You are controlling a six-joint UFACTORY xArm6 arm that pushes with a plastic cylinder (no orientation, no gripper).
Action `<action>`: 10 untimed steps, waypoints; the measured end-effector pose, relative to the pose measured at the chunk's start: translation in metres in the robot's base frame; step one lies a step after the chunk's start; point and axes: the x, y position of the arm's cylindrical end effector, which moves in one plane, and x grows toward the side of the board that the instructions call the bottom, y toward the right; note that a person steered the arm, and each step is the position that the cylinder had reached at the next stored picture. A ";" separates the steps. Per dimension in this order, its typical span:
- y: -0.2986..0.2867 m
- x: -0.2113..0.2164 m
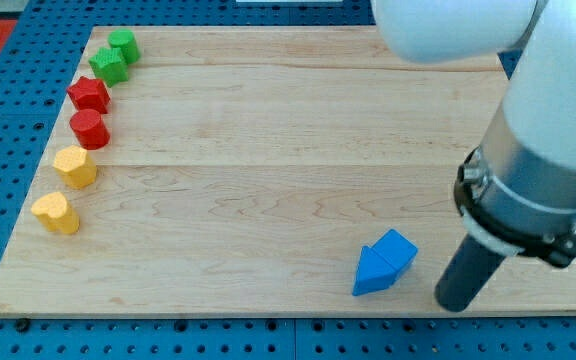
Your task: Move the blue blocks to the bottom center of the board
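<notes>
Our tip [455, 303] stood just right of the 2 blue blocks, a cube [399, 247] touching a triangle [373, 272], near the board's [288, 180] bottom right. No claw was there.

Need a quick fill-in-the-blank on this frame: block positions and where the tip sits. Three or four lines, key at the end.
1. The two blue blocks touch each other near the board's ____ edge.
2. My tip stands to the view's ____ of the blue blocks, apart from them.
3. The yellow blocks, red blocks and green blocks line the board's ____ edge.
4. Of that line, the ____ pair lies nearest the view's top.

Missing words: bottom; right; left; green
</notes>
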 end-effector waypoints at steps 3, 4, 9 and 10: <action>-0.073 -0.012; 0.003 -0.020; -0.047 -0.054; -0.045 -0.040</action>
